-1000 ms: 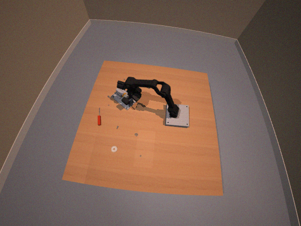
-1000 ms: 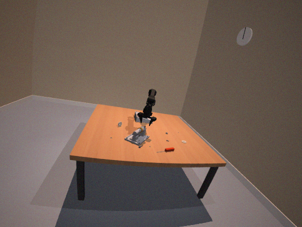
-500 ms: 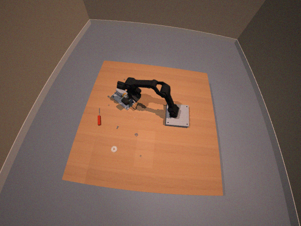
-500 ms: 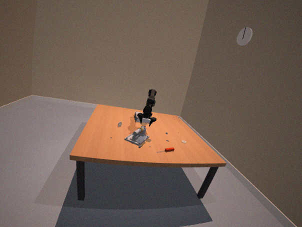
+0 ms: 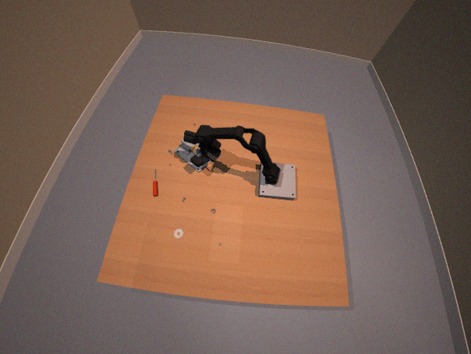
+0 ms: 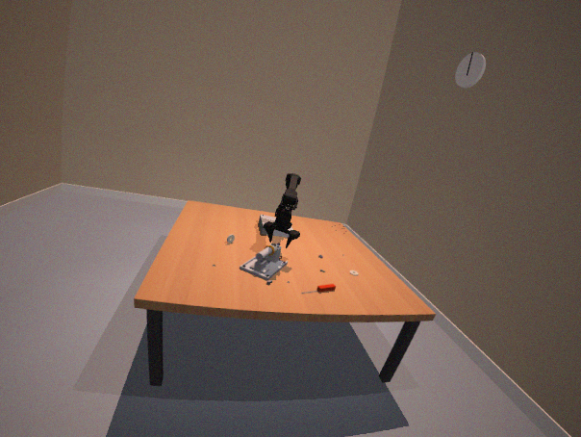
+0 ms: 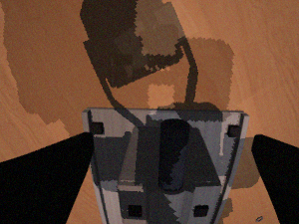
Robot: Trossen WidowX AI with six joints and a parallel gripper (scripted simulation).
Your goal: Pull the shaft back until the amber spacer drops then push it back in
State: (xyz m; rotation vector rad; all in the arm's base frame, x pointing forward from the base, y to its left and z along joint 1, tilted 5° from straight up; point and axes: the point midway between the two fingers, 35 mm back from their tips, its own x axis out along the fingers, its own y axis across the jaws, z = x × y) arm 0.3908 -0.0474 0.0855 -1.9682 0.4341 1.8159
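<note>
The grey fixture plate stands on the table. In the exterior view, a light grey cylinder, apparently the shaft or its sleeve, lies along it. An amber band, also visible in the top view, sits between the cylinder and the housing block; whether it is one spacer or more is unclear. The wrist view shows a dark rounded rod over a grey block. My gripper is open and empty above the fixture, fingers spread wide on either side. The arm partly hides the fixture, and no spacer shows in the wrist view.
A red screwdriver, a white ring, a nut and a bolt lie on the table. A small grey part is left of the arm in the exterior view.
</note>
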